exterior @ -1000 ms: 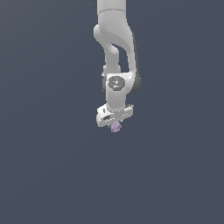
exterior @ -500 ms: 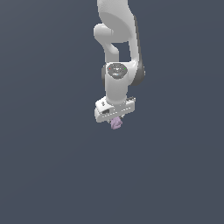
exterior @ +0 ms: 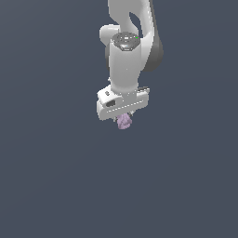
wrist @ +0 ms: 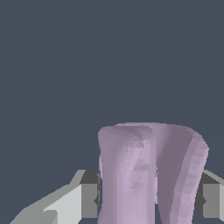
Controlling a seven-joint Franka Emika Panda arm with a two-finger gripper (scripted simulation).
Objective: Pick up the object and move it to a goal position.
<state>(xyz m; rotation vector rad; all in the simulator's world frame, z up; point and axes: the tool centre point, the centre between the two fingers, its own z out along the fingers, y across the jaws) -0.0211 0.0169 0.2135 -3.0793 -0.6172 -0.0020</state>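
White Panda arm comes down from the top of the exterior view, wrist pointing straight down, and the gripper sits roughly mid-frame w/ nothing but flat dark grey-blue bg around it. The object, a small lumpy pale lilac chunk, is tucked right under the gripper body, poking out below it, way narrower than the white hand.

Wrist view makes it clearer imo: the chunk fills the space btw the two fingers, one dark pad pressed on each side of it, so the jaws are closed down on it at a wide gap, holding it. Looks like two rounded lobes w/ a crease down the middle from this angle.

No floor or table edge visible in either view, so can't tell how high up it is.
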